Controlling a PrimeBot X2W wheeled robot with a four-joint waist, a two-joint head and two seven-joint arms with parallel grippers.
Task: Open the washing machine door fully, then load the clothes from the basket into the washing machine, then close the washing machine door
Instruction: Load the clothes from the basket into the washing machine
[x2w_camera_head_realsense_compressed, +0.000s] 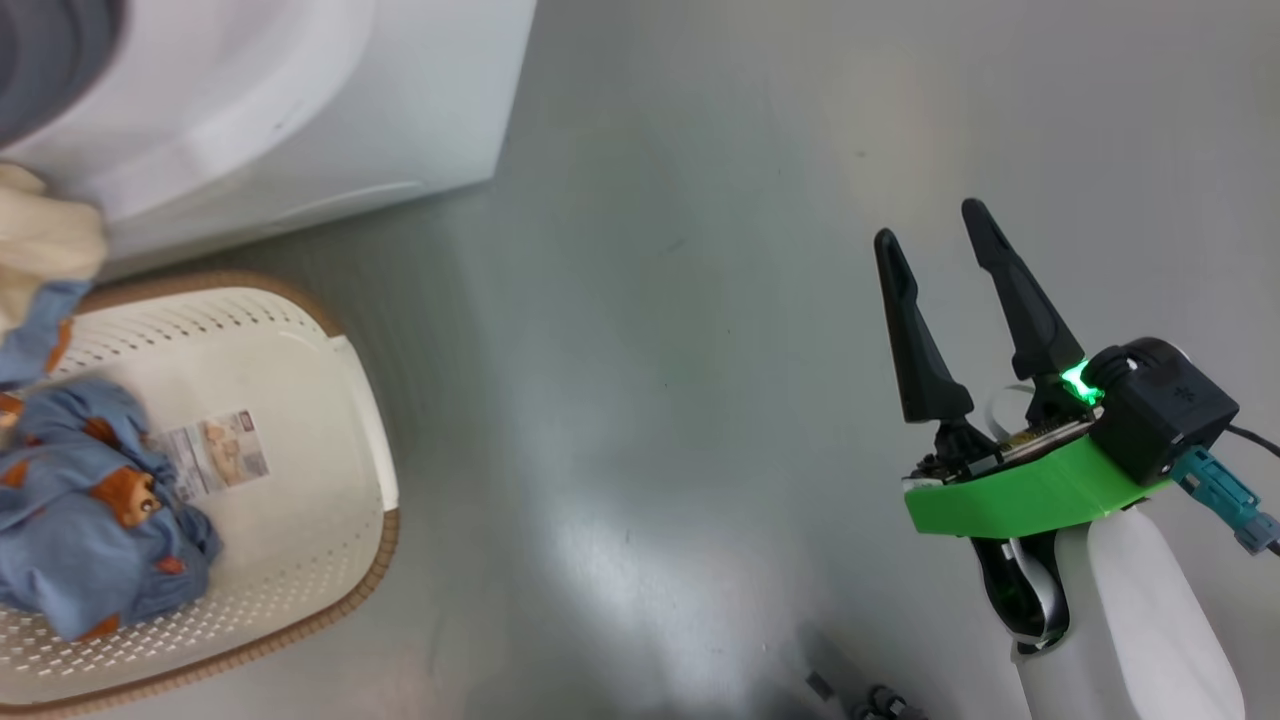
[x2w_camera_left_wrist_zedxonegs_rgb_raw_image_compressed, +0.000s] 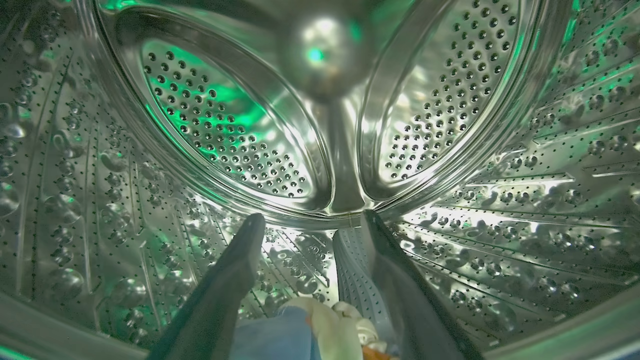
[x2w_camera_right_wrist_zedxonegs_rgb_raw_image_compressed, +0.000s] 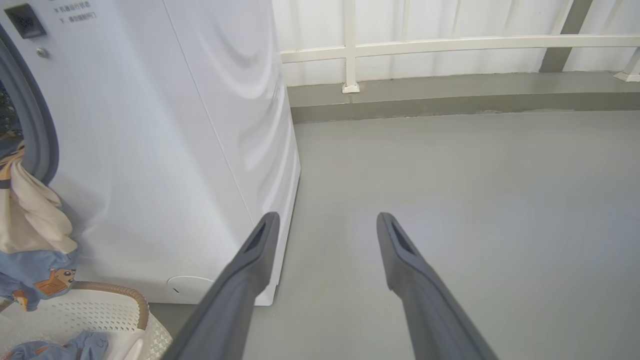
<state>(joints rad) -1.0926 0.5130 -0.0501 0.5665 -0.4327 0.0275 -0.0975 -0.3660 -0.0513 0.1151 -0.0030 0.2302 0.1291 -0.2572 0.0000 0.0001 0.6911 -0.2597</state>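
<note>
Clothes (x2w_camera_head_realsense_compressed: 90, 520) are light-blue with orange-brown bears and cream panels; a crumpled heap lies in the basket (x2w_camera_head_realsense_compressed: 300, 480) just in front of the washer (x2w_camera_head_realsense_compressed: 300, 100); one piece (x2w_camera_right_wrist_zedxonegs_rgb_raw_image_compressed: 30, 230) hangs out of the washer's mouth over the grey gasket (x2w_camera_right_wrist_zedxonegs_rgb_raw_image_compressed: 47, 145), down toward the basket; left gripper (x2w_camera_left_wrist_zedxonegs_rgb_raw_image_compressed: 312, 218) is inside the washer's drum (x2w_camera_left_wrist_zedxonegs_rgb_raw_image_compressed: 225, 125), fingers spread wide, pinching nothing, blue and cream cloth lying low between them; right gripper (x2w_camera_head_realsense_compressed: 930, 224) open, empty, above the floor (x2w_camera_head_realsense_compressed: 650, 400) beside the washer
</note>
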